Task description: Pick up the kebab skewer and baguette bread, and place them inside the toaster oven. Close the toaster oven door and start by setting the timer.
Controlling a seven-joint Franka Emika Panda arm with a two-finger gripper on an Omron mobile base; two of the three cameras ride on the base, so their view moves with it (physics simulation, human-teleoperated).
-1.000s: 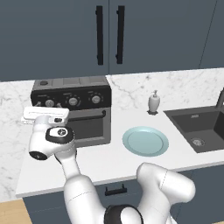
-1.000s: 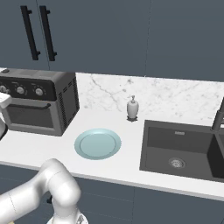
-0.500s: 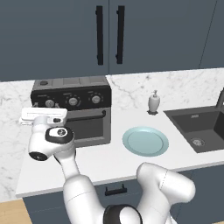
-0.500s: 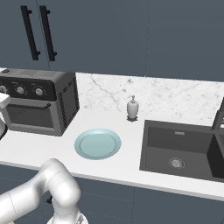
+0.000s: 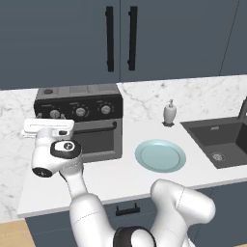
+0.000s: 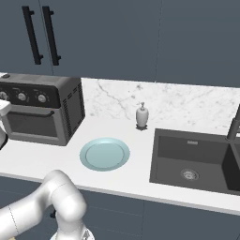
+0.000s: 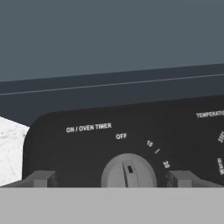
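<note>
Dark blue-grey upper cabinets (image 5: 144, 38) with black bar handles (image 5: 110, 38) are hanging over a white marble backsplash (image 6: 187, 101); a white counter (image 5: 116, 176) is running beneath; a dark sink (image 6: 197, 157) is sitting recessed at the right; wooden flooring (image 5: 9, 236) is showing at lower left.

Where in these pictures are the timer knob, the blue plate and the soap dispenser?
timer knob (image 7: 128, 171): hand view, centre of its grey face.
blue plate (image 5: 160, 155): left base view, bare middle.
soap dispenser (image 6: 142, 115): right base view, white body.
</note>
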